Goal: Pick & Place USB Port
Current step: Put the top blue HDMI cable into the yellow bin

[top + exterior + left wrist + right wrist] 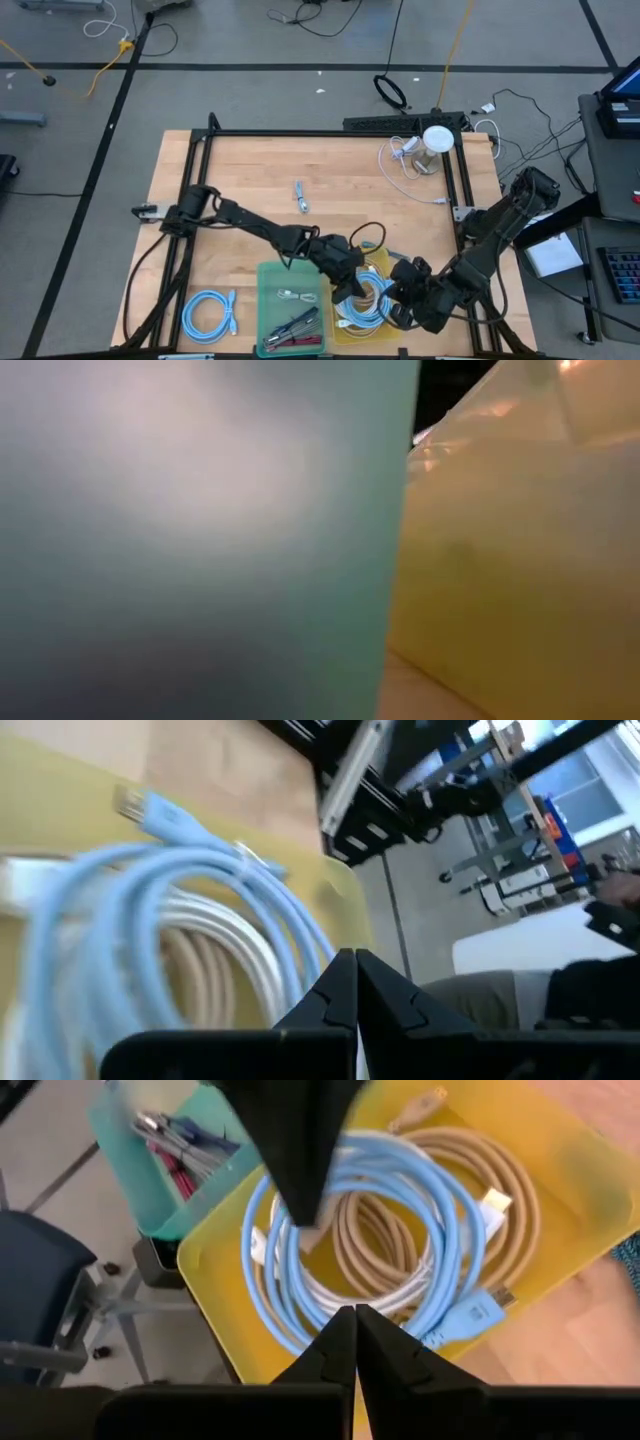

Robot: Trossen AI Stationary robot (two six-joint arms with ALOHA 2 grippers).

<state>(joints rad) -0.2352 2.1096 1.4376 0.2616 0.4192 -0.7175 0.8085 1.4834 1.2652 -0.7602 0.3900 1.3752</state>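
Both the left gripper (352, 283) and right gripper (392, 300) hang clenched and empty over the yellow bin (340, 325) of coiled USB cables (400, 1210) at the surface's near edge, so crowded arms could collide.

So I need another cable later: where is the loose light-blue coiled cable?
In the high view, the light-blue coiled cable lies on the wooden table's near-left corner, left of the green bin.

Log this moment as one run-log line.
left gripper: shut, empty, over yellow bin | right gripper: shut, empty, above bin | cables: coiled inside
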